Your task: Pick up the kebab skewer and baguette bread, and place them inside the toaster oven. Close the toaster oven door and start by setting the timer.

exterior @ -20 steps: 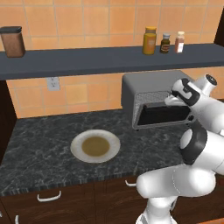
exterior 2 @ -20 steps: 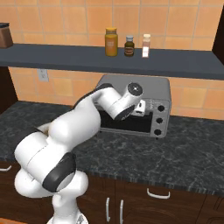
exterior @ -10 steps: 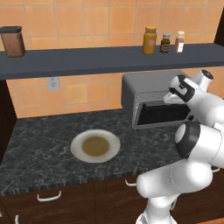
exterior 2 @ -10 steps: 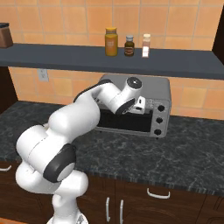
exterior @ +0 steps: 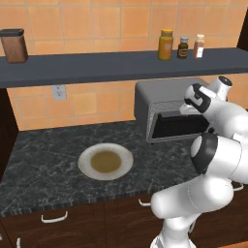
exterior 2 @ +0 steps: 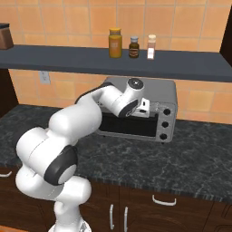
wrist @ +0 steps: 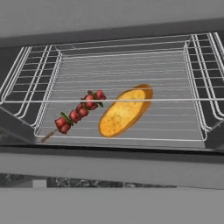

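We see the kebab skewer [wrist: 80, 112] and the baguette bread [wrist: 124, 111] lying side by side on the wire rack [wrist: 131, 65] inside the toaster oven [exterior 2: 149, 93], the skewer to the left of the loaf in the hand view and just beside it, both slanting the same way. The red meat chunks carry small green bits, and the stick's bare end pokes toward the rack's front edge. The loaf is golden with a darker rim.

In the hand view a grey band of the toaster oven door [wrist: 109, 168] crosses below the rack, and we look over it into the chamber; how far the door stands open we cannot tell.

Our tool [exterior 2: 146, 106] sits at the oven's upper front, just left of the column of knobs [exterior 2: 166, 123] in the right base view. Whether its fingers are wide or narrow we cannot tell.

The oven stands on the dark marble surface [exterior: 48, 160]. Well to its left lies a round plate [exterior: 105, 161]. On the shelf [exterior: 97, 65] above stand three small jars [exterior: 182, 45] and, far left, a brown canister [exterior: 13, 45].
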Available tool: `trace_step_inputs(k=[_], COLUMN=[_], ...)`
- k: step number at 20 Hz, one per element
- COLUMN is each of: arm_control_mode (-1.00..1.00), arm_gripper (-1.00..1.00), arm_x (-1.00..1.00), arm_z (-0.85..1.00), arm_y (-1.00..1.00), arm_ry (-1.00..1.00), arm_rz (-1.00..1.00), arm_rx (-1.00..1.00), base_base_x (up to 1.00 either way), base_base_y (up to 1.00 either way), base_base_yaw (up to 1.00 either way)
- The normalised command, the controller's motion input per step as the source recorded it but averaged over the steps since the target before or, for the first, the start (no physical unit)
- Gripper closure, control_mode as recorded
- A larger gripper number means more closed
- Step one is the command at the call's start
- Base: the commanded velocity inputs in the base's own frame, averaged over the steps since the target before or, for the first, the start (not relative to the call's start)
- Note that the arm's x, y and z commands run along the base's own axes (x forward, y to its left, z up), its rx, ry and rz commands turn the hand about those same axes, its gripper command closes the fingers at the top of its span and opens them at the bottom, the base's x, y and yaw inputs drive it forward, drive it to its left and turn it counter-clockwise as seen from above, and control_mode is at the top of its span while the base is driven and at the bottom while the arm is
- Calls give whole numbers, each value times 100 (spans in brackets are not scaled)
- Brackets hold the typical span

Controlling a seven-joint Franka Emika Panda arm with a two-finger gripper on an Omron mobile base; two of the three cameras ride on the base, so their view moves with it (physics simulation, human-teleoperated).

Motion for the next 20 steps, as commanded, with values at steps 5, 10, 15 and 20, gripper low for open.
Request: trace_step_inputs(k=[5,10,15,20], arm_control_mode=[-100,-100,-100,-100], arm_gripper=[-100,-100,-100,-100], arm_x=[-2,0,0,0], arm_z=[100,100,100,100], arm_y=[-10,-19,-1,0], arm_ry=[-1,0,0,0], arm_rz=[-1,-3,-2,0], arm_rx=[-14,-10,-12,-23], base_base_x=[0,0,0,0], base_base_y=[0,0,0,0], base_base_yaw=[0,0,0,0])
